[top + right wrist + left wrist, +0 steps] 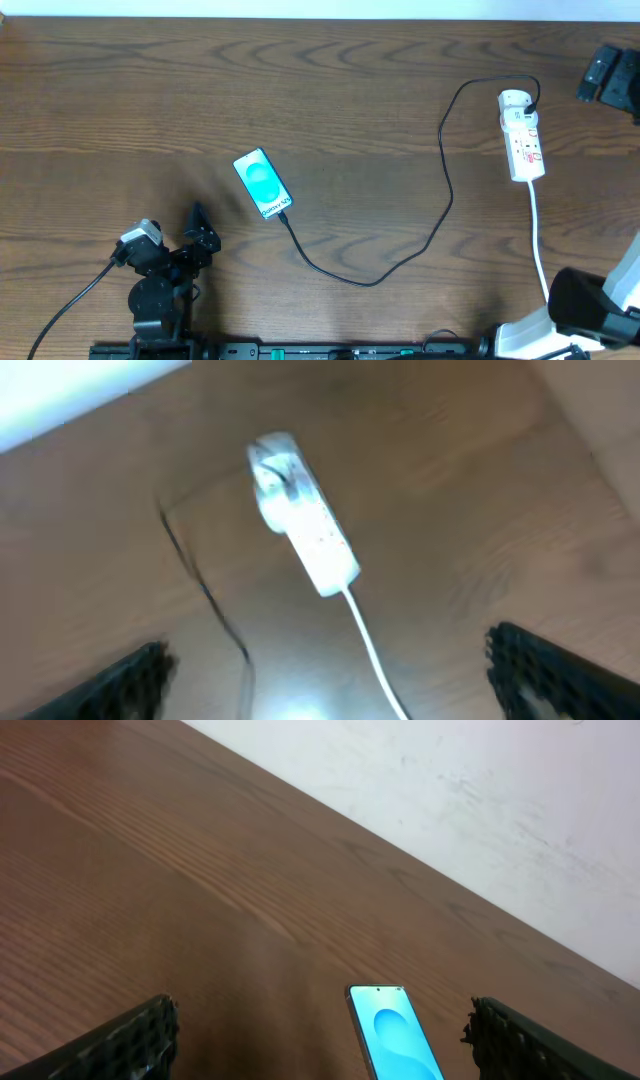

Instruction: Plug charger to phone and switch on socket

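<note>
The phone (pixel 262 183) lies face up left of the table's centre, its teal screen lit. In the left wrist view the phone (pixel 395 1032) rests on the wood ahead, between the fingers of my open, empty left gripper (pixel 320 1050). In the overhead view that gripper (pixel 200 230) is a little to the phone's lower left. The charger (pixel 415 245), a thin black cable, runs from the phone's near end in a loop up to the top of the white socket (pixel 523 135). My right gripper (pixel 335 680) is open and empty above the socket (pixel 305 510) and the charger cable (pixel 210 600); that view is blurred.
The socket's white cord (pixel 540 240) runs down toward the right arm's base (pixel 590 310). My right gripper is at the far right edge of the overhead view. The left arm's base (pixel 155 295) stands at the front left. A pale wall borders the table's far edge (pixel 480 810).
</note>
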Controlling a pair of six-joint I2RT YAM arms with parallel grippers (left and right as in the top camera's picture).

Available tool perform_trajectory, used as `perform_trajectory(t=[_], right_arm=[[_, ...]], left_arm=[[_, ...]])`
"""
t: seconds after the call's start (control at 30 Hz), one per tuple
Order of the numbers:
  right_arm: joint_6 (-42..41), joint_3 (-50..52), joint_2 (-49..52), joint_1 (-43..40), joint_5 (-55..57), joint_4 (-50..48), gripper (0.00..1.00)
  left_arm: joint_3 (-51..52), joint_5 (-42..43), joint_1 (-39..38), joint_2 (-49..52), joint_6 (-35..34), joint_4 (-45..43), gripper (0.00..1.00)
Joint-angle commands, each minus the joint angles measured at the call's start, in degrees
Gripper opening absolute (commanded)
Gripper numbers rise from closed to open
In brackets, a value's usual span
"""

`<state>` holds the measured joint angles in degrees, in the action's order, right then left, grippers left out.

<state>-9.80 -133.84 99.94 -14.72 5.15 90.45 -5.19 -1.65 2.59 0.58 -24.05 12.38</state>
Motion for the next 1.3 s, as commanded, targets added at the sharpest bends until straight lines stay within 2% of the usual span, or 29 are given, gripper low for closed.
perform_trajectory(t=[0.0, 0.3, 0.4, 0.53, 0.67, 0.73, 0.9, 1.0, 1.27], right_arm=[[-3.5, 10.2, -5.0, 5.4, 0.5, -12.2, 0.99], [-3.5, 53.4, -22.5, 17.9, 0.5, -61.3, 0.99], [-3.5, 69.7, -28.9, 21.9, 0.5, -80.4, 0.99], [-3.4, 89.2, -37.0, 25.1, 0.5, -105.9, 0.99], [-3.4, 104.1, -44.7, 25.7, 0.5, -123.1, 0.99], [-3.3, 108.8, -48.3, 25.6, 0.5, -126.1, 0.99], [-0.3, 116.9, -59.8, 25.6, 0.5, -126.2, 0.99], [0.0, 122.0, -69.5, 25.6, 0.2, -122.0, 0.99], [0.0, 133.5, -87.5, 24.8, -1.2, -114.6, 0.99]], left_arm=[[1.0, -0.1, 0.3, -0.3, -0.2, 1.6, 0.93], [1.0, -0.2, 0.3, -0.3, -0.2, 1.6, 0.93], [1.0, -0.1, 0.3, -0.3, -0.2, 1.6, 0.93], [1.0, -0.2, 0.3, -0.3, -0.2, 1.6, 0.93], [1.0, -0.1, 0.3, -0.3, -0.2, 1.6, 0.93], [1.0, -0.1, 0.3, -0.3, -0.2, 1.6, 0.93], [1.0, -0.2, 0.3, -0.3, -0.2, 1.6, 0.93], [1.0, -0.1, 0.3, -0.3, -0.2, 1.6, 0.93], [1.0, -0.2, 0.3, -0.3, -0.2, 1.6, 0.93]])
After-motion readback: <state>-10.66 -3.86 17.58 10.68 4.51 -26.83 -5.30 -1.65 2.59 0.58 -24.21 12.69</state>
